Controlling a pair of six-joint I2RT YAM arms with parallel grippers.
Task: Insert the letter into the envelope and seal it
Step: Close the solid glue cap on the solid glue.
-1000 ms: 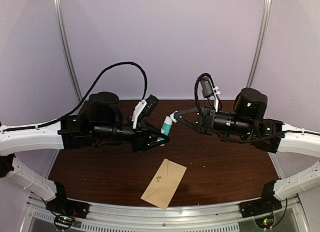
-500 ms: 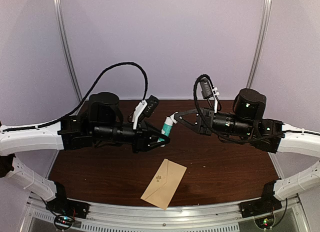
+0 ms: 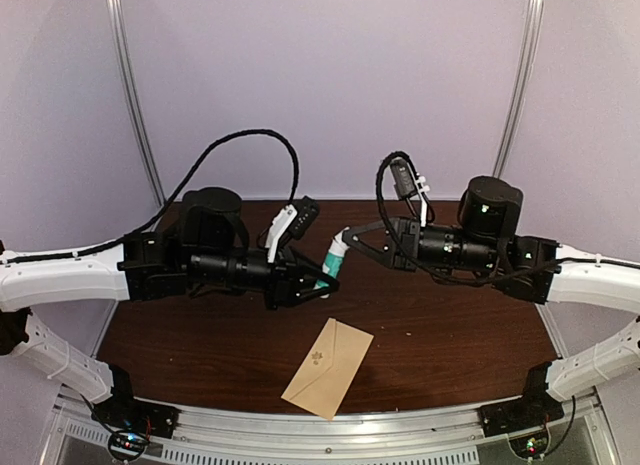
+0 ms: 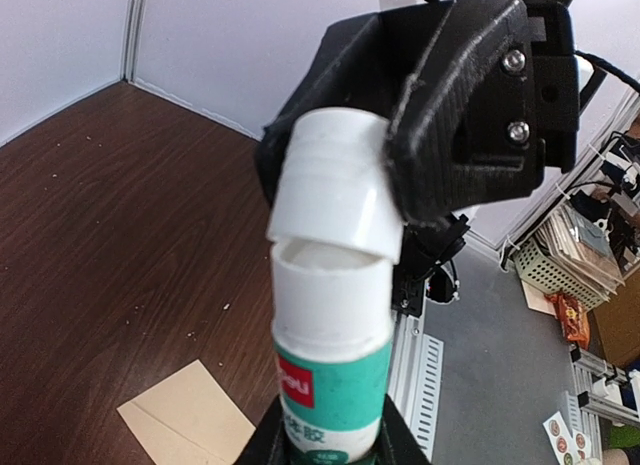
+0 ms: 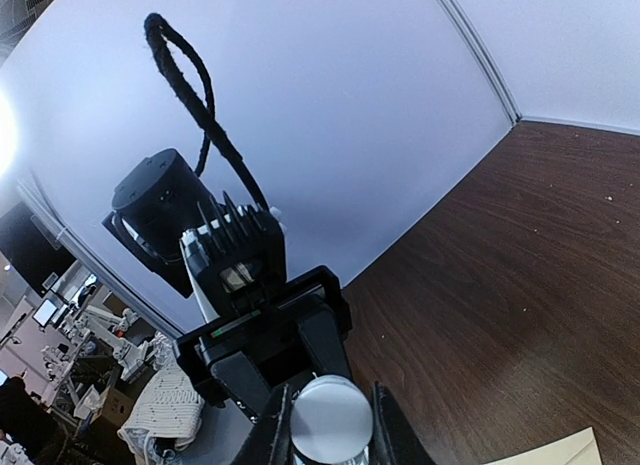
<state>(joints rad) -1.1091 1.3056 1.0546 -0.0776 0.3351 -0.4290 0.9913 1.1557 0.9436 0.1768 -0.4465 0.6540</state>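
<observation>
table [image 3: 450, 325]: dark brown wood, with the envelope lying on it.
envelope [image 3: 328, 367]: tan, lying flat and turned at an angle near the table's front edge, below both grippers and clear of them.
left gripper [image 3: 322, 279]: clamped on the glue stick's lower body.
right gripper [image 3: 344, 236]: clamped on the cap.
glue stick [image 4: 330, 375]: green and white, held in the air between the two grippers.
cap [image 4: 335, 190]: white, sitting askew on the tube's top with a gap on one side.
</observation>
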